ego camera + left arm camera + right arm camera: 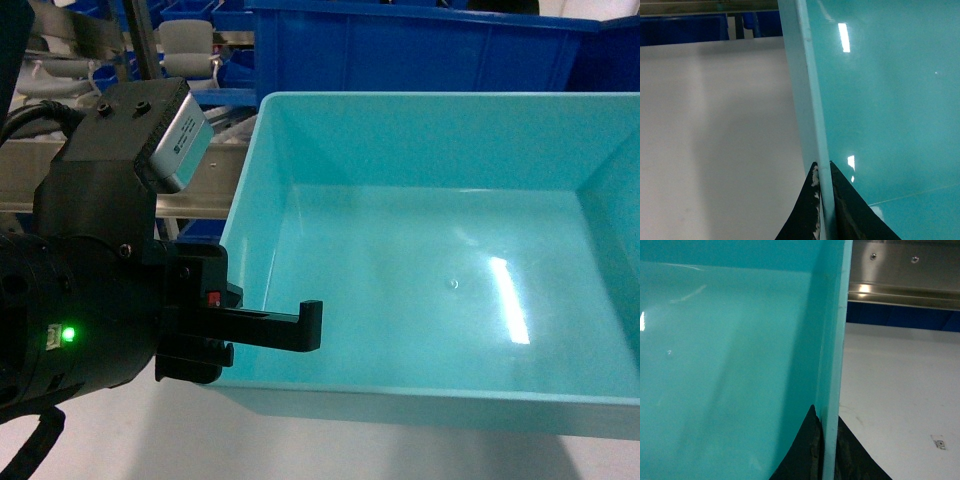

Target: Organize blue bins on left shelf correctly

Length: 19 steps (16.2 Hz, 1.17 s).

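Observation:
A light turquoise bin [430, 290] with nothing inside fills the head view. My left gripper [272, 338] is shut on its left wall, one black finger [300, 326] inside the tub. In the left wrist view the rim [810, 100] runs between the two pads of the left gripper [824, 172]. My right gripper [827, 417] is shut on the opposite rim [832, 340]; it is out of the head view. Steel rails of the left shelf [195, 205] show behind the bin.
Dark blue bins [420, 45] stand right behind the turquoise one, and more sit under the steel rail [680, 30]. A steel beam [905, 292] crosses the right wrist view. A white tabletop lies below, with a small printed tag [940, 442].

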### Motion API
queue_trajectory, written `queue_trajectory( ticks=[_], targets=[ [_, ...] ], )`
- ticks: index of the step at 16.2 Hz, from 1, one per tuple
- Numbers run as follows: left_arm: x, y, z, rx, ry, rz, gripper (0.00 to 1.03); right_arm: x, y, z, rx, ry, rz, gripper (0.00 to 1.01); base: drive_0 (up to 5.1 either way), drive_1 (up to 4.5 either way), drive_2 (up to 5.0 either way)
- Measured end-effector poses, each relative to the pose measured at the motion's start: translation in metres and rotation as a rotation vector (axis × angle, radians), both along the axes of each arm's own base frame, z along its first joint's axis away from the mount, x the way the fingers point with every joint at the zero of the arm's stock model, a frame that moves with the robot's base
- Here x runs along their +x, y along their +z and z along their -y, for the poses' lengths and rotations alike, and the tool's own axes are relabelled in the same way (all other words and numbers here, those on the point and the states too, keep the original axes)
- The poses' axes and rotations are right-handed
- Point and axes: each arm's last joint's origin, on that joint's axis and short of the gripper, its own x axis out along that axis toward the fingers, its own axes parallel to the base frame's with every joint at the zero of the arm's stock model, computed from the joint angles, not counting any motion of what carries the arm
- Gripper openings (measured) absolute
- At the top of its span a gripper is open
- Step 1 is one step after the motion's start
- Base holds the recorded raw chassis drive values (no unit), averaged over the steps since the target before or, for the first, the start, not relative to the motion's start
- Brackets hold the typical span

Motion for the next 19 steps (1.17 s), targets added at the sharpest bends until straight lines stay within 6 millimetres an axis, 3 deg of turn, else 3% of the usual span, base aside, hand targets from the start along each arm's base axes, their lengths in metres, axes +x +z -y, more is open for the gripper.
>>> queue_trajectory(
  ticks=[19],
  targets=[
    [-0.0003,-0.0004,-0.0001,0.001,0.0,-0.002,0.02,0.0,-0.0002,0.0,0.0,0.0,-0.002,0.02,-4.9,2.43,2.4]
  ],
)
